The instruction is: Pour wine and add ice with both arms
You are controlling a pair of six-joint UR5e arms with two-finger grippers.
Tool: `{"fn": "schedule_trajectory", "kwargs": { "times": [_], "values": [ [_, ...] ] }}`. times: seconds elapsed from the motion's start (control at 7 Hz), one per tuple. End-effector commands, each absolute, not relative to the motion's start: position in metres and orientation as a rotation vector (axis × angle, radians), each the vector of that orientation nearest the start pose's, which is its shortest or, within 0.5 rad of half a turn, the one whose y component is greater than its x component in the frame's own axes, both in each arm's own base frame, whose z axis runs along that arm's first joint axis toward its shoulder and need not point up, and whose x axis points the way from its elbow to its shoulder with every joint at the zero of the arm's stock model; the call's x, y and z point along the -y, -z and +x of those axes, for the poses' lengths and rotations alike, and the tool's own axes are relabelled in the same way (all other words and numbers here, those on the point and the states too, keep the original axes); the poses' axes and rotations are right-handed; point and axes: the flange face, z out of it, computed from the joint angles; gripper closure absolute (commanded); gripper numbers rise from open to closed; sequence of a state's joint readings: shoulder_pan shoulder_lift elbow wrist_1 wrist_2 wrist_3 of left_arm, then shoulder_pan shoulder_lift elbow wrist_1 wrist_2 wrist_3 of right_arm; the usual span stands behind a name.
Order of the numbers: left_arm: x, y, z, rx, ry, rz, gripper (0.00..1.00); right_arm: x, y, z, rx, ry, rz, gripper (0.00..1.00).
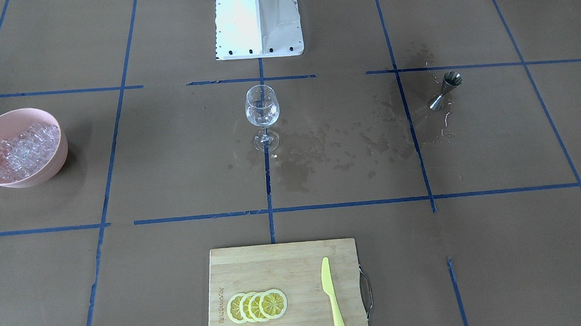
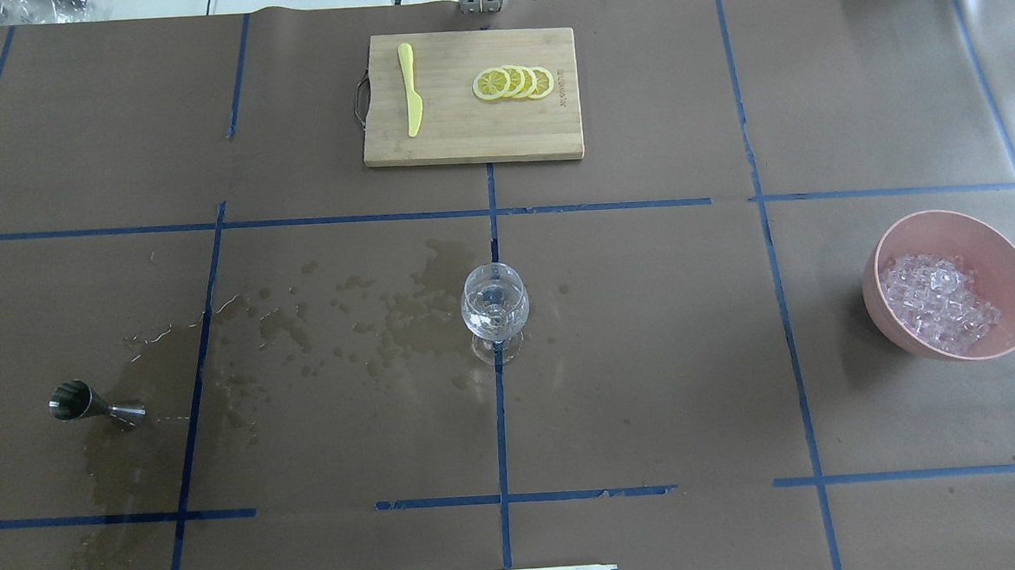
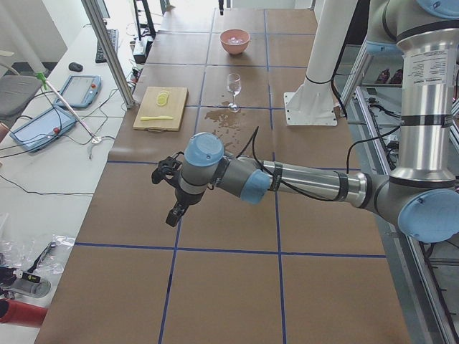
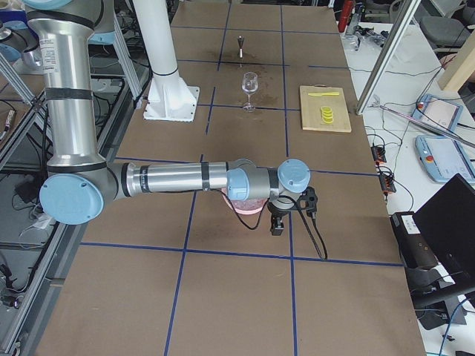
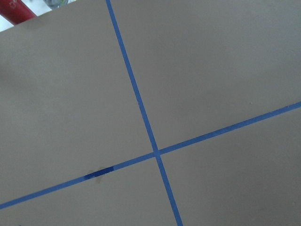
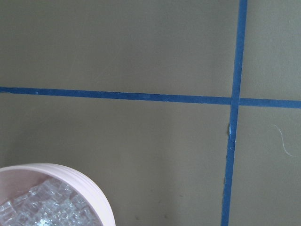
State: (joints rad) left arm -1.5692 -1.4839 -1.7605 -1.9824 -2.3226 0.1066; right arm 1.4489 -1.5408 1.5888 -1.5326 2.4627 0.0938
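Off the bench's left end, in the side view: left hand (image 3: pixel 174 213), pointed down over bare brown paper, well apart from every task thing. Cannot tell how far open, but holding nothing. Off the opposite end: right hand (image 4: pixel 277 225), hung just beside the pink bowl (image 2: pixel 1014 250). Cannot tell its opening either, but holding nothing. Heaped inside that bowl: the ice (image 2: pixel 938 301), small clear cubes.

Outward, by the overhead view: wine glass (image 2: pixel 495 307) upright at mid-bench on a tape line. Bowl at its 3 o'clock, steel jigger (image 2: pixel 88 402) standing at about 8 o'clock, wooden board (image 2: pixel 465 144) at 12 o'clock with lemon slices (image 2: pixel 514 82) and a yellow knife (image 2: pixel 410 90). Low in the glass, a clear glint, perhaps the wine (image 1: pixel 262 117). Cannot tell liquid from ice there, nor see into the jigger. Dark wet stains (image 2: pixel 405 312) between jigger and glass.

Judged: no step in hand, both hands clear of the work. Next, probably: reach to the jigger's narrow waist, lift level, tip over the glass rim. Then ice from bowl to glass, with care for the tall thin stem.

Writing: burnt-in lettering (image 1: pixel 222 304) along one board edge, too small to read. No other labels made out.
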Motion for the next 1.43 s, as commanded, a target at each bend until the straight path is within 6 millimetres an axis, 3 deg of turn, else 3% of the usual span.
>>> {"fn": "schedule_trajectory", "kwargs": {
  "times": [0.0, 0.14, 0.29, 0.57, 0.71, 1.14, 1.29],
  "values": [
    [0.455, -0.543, -0.031, -0.859, -0.278, 0.640, 0.00, 0.505, -0.643, -0.005, 0.900, 0.093, 0.044, 0.00],
    [0.435, -0.536, 0.006, -0.953, -0.176, 0.645, 0.01, 0.505, -0.641, -0.005, 0.902, 0.100, 0.059, 0.00],
    [0.400, -0.545, 0.057, -0.971, -0.116, 0.684, 0.01, 0.505, -0.640, -0.006, 0.904, 0.109, 0.077, 0.00],
    [0.370, -0.541, 0.138, -1.009, 0.015, 0.702, 0.01, 0.505, -0.638, -0.006, 0.909, 0.108, 0.078, 0.00],
    [0.331, -0.541, 0.142, -1.055, -0.029, 0.788, 0.01, 0.506, -0.636, -0.007, 0.912, 0.110, 0.080, 0.00],
    [0.290, -0.527, 0.213, -1.024, -0.031, 0.926, 0.01, 0.506, -0.636, -0.009, 0.912, 0.114, 0.078, 0.00],
    [0.276, -0.530, 0.228, -0.968, -0.001, 0.981, 0.01, 0.506, -0.636, -0.009, 0.912, 0.114, 0.078, 0.00]
  ]
}}
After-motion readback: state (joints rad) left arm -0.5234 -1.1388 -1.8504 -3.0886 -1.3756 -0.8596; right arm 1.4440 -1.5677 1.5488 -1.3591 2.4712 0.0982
